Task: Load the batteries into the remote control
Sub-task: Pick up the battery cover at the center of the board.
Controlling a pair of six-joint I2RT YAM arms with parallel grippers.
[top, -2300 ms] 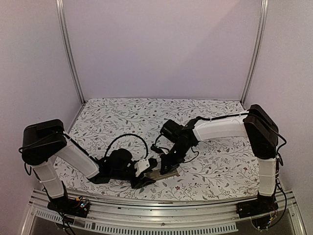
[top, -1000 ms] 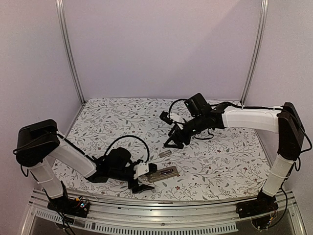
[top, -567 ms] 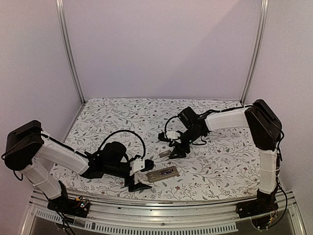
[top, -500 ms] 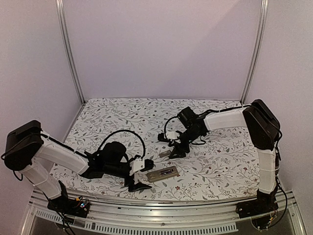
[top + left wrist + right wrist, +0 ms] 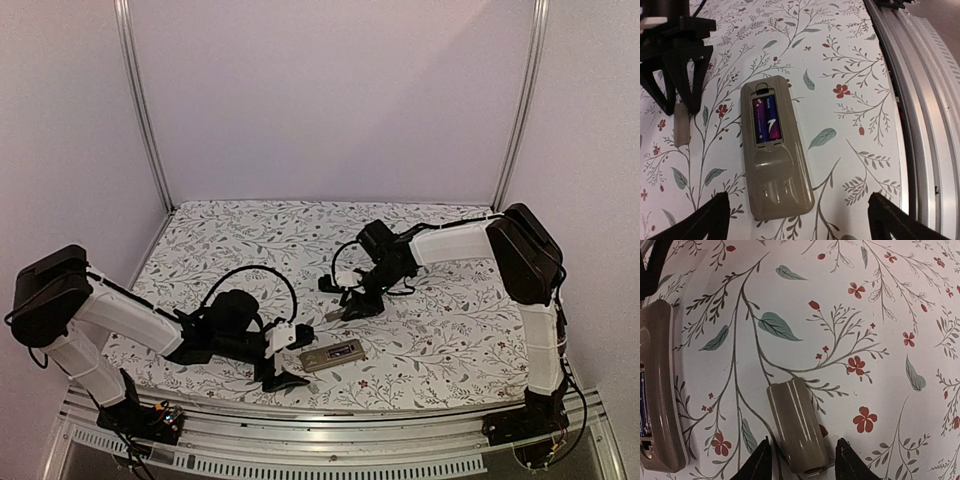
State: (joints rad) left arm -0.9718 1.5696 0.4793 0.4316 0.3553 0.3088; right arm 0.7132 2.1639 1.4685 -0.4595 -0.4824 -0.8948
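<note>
The remote control lies back up on the floral cloth, near the table's front edge. Its recess is uncovered, and the two batteries lie side by side in it. My left gripper is open wide, its tips level with the remote's near end and touching nothing. The small greyish-tan cover piece lies flat just behind the remote. My right gripper is lowered over it. Its fingers straddle the cover's near end closely, with a slim gap showing on the right side.
An aluminium rail runs along the table's front edge, close to the right of the remote in the left wrist view. White walls and metal posts enclose the back and sides. The remote's edge lies left of the cover.
My right arm swung in from the back right, came down over the cover, and its jaws narrowed around it. My left gripper opened wider and drew back a little from the remote.
</note>
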